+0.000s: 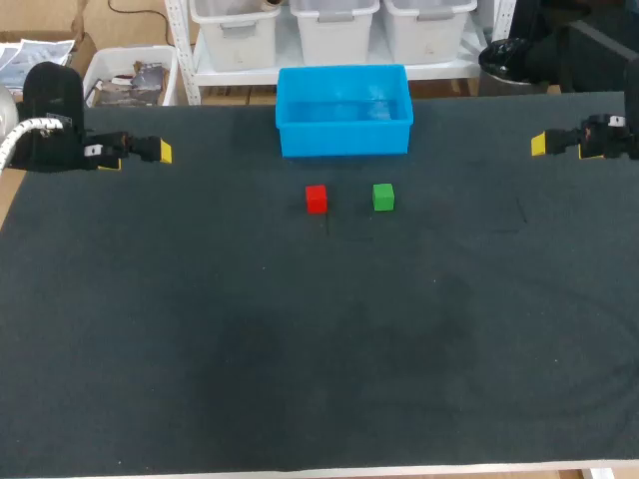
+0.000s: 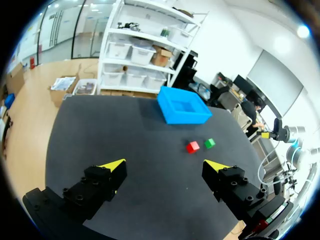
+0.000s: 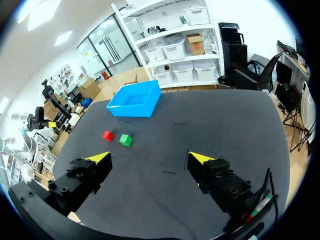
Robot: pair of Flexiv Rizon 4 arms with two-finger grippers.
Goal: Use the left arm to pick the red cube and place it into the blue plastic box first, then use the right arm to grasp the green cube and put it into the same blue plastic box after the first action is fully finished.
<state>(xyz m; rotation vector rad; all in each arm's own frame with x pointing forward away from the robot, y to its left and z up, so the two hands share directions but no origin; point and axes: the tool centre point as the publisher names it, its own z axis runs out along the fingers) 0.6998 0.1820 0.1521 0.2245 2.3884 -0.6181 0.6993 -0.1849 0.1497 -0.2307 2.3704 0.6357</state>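
Red cube (image 1: 316, 199) and green cube (image 1: 383, 197) are lying just before the blue box (image 1: 344, 140), untouched.
Left gripper (image 2: 165, 167) and right gripper (image 3: 150, 159) are hanging far aside of it, wide open, empty, ready for picking.

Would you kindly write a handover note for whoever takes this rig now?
Left tool: open, empty, at the dark table's left side.
Right tool: open, empty, at its right.
The small red cube and small green cube lie apart on the table before the empty blue plastic box.
Done: nothing.
Left: red in by left arm, then green by right.
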